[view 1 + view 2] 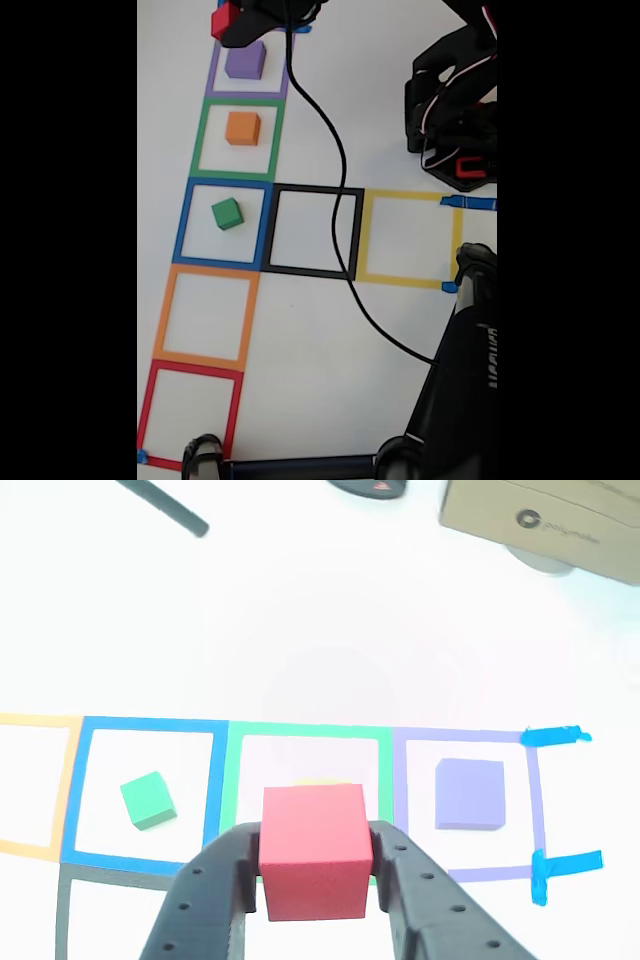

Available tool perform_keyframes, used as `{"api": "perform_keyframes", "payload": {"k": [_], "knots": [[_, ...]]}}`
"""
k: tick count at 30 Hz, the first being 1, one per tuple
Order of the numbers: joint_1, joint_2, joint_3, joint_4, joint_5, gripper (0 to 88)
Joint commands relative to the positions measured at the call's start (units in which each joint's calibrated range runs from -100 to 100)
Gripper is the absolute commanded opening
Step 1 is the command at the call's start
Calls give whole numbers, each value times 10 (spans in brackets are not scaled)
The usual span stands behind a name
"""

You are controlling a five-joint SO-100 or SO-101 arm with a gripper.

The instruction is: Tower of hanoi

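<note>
My gripper (228, 22) is shut on the small red cube (224, 19) at the top edge of the fixed view, just beyond the purple cube (245, 60). The purple cube sits in the purple tape square, the orange cube (242, 128) in the green square, and the green cube (227, 213) in the blue square. In the other view the red cube (315, 850) is clamped between both black fingers (205, 890) of the gripper (315, 858). It hides most of the orange cube (320, 781). The green cube (148, 800) lies left and the purple cube (470, 795) right.
A black cable (335, 200) runs across the black tape square (312, 232). A yellow square (405, 238), an orange square (205, 318) and a red square (190, 408) hold nothing. The base of my black arm (455, 110) stands at the right. A cardboard box (545, 520) is beyond the row.
</note>
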State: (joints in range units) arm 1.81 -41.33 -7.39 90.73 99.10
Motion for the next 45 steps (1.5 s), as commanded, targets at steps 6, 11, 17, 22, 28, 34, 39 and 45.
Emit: {"api": "perform_keyframes", "payload": {"k": [6,11,17,22,28,34,39,45], "knots": [[145,-76,212,-119,9,30],[202,-108,392,-275,9,31],[251,-99,630,-571,9,31],[274,-47,738,-756,9,32],[277,13,766,-863,9,31],[286,141,766,-1017,9,32],[294,264,760,-1162,9,32],[310,354,738,-1230,9,34]]}}
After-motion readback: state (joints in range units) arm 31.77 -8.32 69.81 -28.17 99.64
